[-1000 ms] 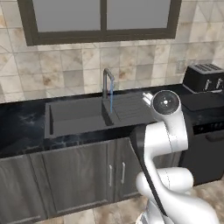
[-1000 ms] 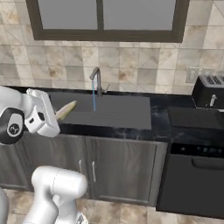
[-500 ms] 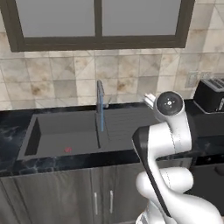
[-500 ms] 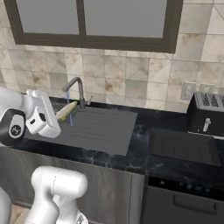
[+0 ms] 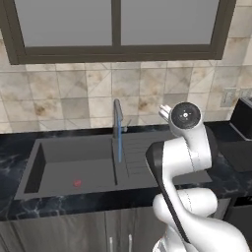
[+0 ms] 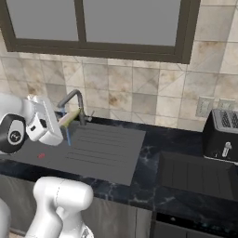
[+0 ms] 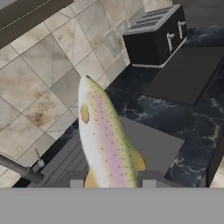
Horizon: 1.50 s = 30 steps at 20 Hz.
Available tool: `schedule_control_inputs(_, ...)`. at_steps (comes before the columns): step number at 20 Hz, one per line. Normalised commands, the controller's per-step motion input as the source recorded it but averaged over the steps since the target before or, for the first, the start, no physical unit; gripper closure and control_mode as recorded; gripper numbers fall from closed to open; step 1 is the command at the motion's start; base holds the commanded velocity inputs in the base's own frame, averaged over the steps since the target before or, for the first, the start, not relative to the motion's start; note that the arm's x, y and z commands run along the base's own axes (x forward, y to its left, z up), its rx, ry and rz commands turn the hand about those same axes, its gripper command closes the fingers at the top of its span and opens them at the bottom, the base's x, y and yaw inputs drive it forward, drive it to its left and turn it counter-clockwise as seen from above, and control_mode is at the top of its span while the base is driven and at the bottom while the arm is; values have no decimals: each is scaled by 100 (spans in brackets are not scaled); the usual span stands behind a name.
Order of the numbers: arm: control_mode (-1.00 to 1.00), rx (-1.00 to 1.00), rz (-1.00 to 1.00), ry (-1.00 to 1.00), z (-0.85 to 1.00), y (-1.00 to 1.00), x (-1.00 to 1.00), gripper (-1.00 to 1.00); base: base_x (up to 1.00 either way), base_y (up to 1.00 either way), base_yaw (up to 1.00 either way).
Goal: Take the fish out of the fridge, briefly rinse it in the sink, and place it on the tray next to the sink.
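Note:
My gripper [image 7: 112, 181] is shut on the fish [image 7: 105, 140], a pale speckled body with a pink stripe that sticks out past the fingertips [image 7: 76, 182]. From the right base, the gripper [image 6: 56, 122] holds the fish [image 6: 69, 118] in the air beside the faucet [image 6: 74, 100]. A thin blue stream of water [image 5: 119, 147] runs from the faucet [image 5: 118, 123] into the sink [image 5: 54, 162], which has a red mark [image 5: 77, 183] on its floor. A flat dark tray [image 6: 200, 172] lies right of the ribbed drainboard [image 6: 102, 148]. The fridge is out of view.
A black toaster [image 6: 223, 135] stands at the back right of the black marble counter [image 6: 153, 139], behind the tray [image 7: 192, 74]. A tiled wall and a dark-framed window [image 5: 118, 29] rise behind the sink. Grey cabinet doors [image 5: 64, 236] run below the counter.
The whole picture has shifted and grown: the base has driven closer to the counter and sideways along the sink. The fish stays in the shut gripper and the water keeps running.

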Motion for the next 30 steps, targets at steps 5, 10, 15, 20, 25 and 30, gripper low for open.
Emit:
schedule_control_inputs(5,100,0,0,0,0,0,0,100,0,64,8)
schedule_control_inputs(10,100,0,0,0,0,0,0,100,6,30,2)
schedule_control_inputs(15,-100,9,1,3,1,-21,30,100,16,0,0)
schedule_control_inputs(20,-100,36,17,51,-3,-25,66,100,0,0,0)
schedule_control_inputs(25,-100,25,33,57,-10,0,58,100,0,0,0)
schedule_control_inputs(30,-100,6,44,35,-24,0,26,100,0,0,0)
